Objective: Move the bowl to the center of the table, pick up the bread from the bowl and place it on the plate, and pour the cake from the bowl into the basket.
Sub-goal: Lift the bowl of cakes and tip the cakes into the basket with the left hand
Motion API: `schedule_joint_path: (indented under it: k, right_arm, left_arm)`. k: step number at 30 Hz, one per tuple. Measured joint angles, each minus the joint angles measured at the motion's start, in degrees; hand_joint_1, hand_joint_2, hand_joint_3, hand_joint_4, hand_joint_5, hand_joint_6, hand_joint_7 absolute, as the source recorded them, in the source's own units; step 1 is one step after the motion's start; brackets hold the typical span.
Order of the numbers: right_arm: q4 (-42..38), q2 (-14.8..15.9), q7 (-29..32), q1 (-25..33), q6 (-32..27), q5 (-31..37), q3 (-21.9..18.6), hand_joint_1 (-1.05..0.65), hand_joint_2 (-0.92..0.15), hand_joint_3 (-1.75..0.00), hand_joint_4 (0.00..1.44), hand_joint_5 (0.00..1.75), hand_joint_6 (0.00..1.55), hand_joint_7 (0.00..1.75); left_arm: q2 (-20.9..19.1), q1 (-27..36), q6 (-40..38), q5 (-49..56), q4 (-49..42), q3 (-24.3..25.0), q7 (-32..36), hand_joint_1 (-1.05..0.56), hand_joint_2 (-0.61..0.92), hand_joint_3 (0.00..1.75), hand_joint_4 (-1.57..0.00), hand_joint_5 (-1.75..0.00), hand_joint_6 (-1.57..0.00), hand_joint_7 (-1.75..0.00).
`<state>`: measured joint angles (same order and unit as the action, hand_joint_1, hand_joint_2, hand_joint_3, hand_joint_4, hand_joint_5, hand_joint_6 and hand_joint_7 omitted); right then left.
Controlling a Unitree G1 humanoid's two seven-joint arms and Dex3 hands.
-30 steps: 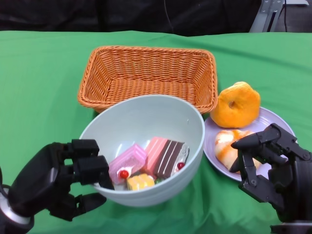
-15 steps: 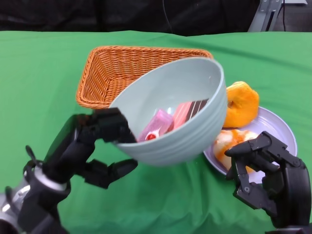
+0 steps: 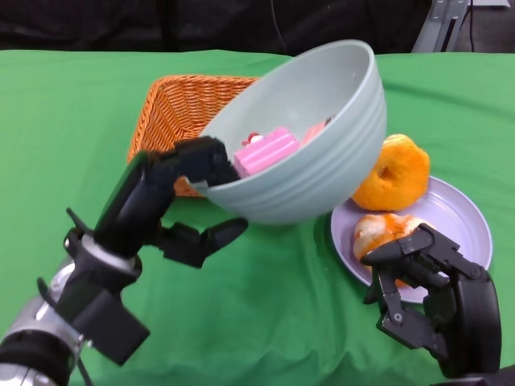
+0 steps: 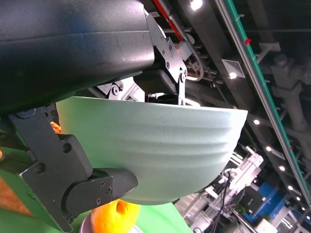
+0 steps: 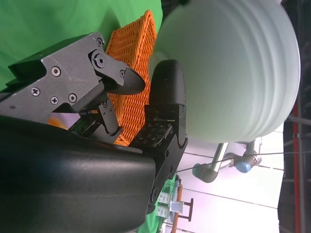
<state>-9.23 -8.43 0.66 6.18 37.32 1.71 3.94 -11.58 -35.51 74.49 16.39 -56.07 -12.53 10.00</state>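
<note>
My left hand (image 3: 173,193) grips the near rim of the pale green bowl (image 3: 322,153) and holds it raised and tilted away over the orange wicker basket (image 3: 173,112). Pink cake pieces (image 3: 265,149) lie inside the bowl near its lowered left side. In the left wrist view the bowl (image 4: 155,145) fills the frame between the fingers. The purple plate (image 3: 459,217) at the right carries two orange bread pieces (image 3: 394,173). My right hand (image 3: 426,289) hovers at the plate's near edge, fingers curled apart, holding nothing. The right wrist view shows the bowl (image 5: 233,73) and basket (image 5: 133,63) beyond the fingers.
A green cloth (image 3: 273,322) covers the table. The basket stands at the back centre, mostly hidden behind the raised bowl. The plate lies close to the bowl's right side. A dark background runs along the far edge.
My left hand has lifted the bowl off the table, carried it up and back over the basket and tipped it further. The cakes stayed near the left rim. The right hand shifted slightly nearer.
</note>
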Motion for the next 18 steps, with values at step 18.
schedule_joint_path:
  k: [18]
  right_arm:
    - [-3.6,0.1,-0.6,-1.1,1.6,0.3,0.0,-0.08,-0.62,-0.87,0.83,1.53,0.78,1.14]
  left_arm:
    - [2.5,-9.8,-9.6,-0.3,-11.8,3.7,-5.1,0.04,0.48,1.25,-0.68,-1.75,-0.69,-1.60]
